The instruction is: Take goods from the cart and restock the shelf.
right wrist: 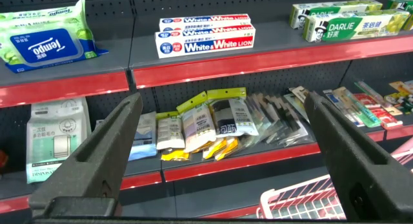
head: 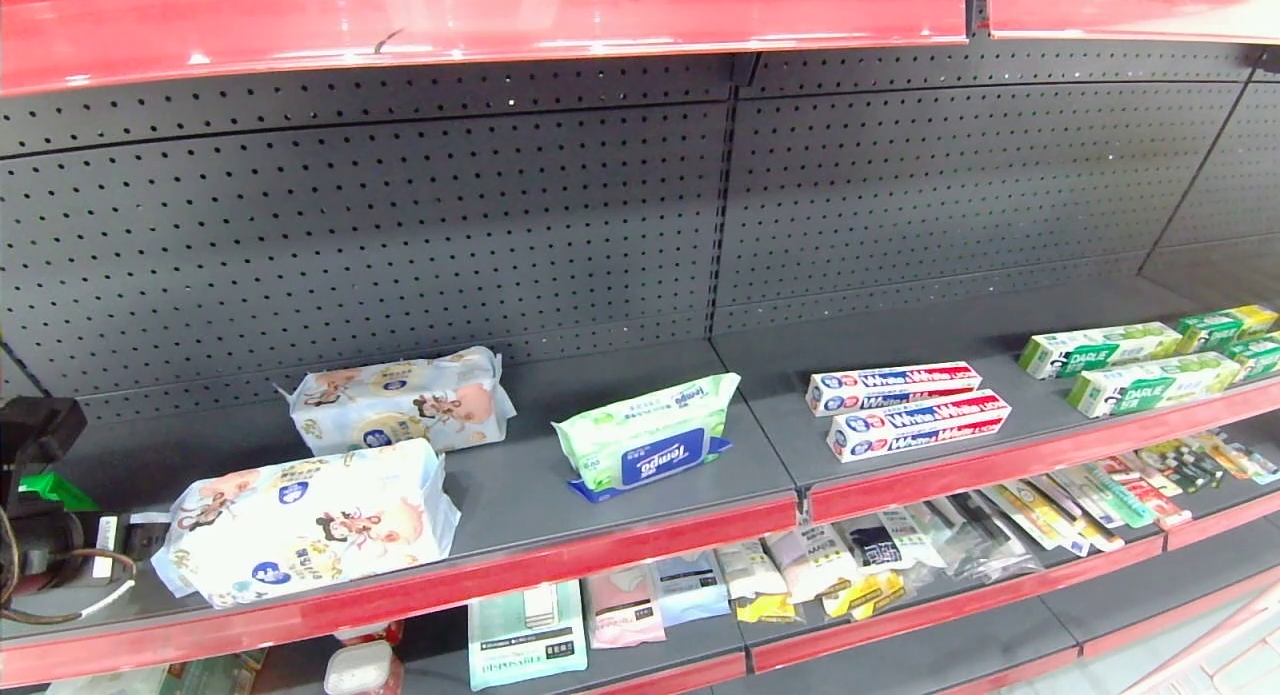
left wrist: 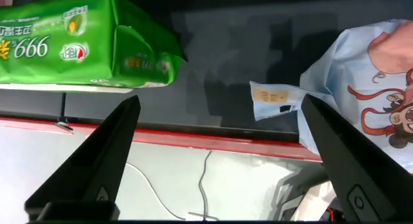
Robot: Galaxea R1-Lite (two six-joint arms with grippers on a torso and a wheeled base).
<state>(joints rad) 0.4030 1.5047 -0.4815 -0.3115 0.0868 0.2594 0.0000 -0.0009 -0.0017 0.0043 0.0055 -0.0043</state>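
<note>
My left gripper [left wrist: 219, 101] is open and holds nothing. It sits at the shelf's red front edge [left wrist: 193, 137], between a green tissue pack [left wrist: 77, 43] and a white cartoon-print tissue pack [left wrist: 368, 101] [head: 310, 520]. A second cartoon-print pack [head: 400, 400] lies behind that one. My right gripper [right wrist: 222, 98] is also open and holds nothing. It hangs in front of the shelving, facing the lower shelf. A pink wire cart basket [right wrist: 310, 195] shows below it.
On the shelf [head: 600, 545] lie a green wet-wipes pack [head: 645, 440] [right wrist: 45, 37], two white toothpaste boxes [head: 915, 410] [right wrist: 206, 37] and several green toothpaste boxes [head: 1140, 365] [right wrist: 348, 20]. Small packets [head: 850, 560] crowd the lower shelf. Bare shelf floor lies behind the goods.
</note>
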